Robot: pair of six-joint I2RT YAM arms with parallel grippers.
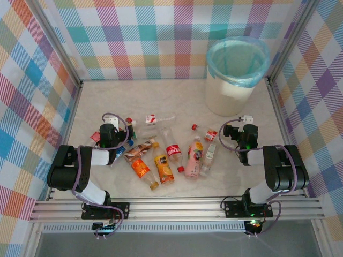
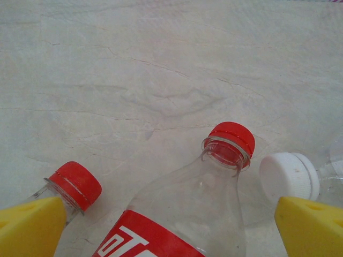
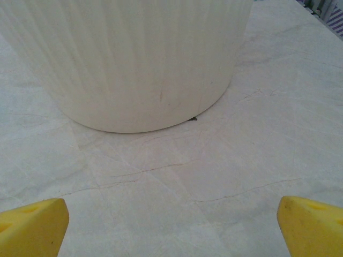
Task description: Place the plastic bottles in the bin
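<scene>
Ten or so plastic bottles lie scattered across the centre and left of the top view, on a pale table. Where they overlap I cannot count them exactly. One bin stands at the upper right, apart from them, with a blue bag over its rim. Checked walls close three sides. The left gripper covers the heap's left edge, and the right gripper is between the heap and the bin.

In the left wrist view the left gripper is wide open and holds nothing. Three bottle necks show, all cut off by the frame: two red caps and one white cap. The middle clear bottle lies between the yellow fingertips.

In the right wrist view the right gripper is equally wide open and empty over bare table. The bin's white wall rises in the upper half, its rim cut off.
</scene>
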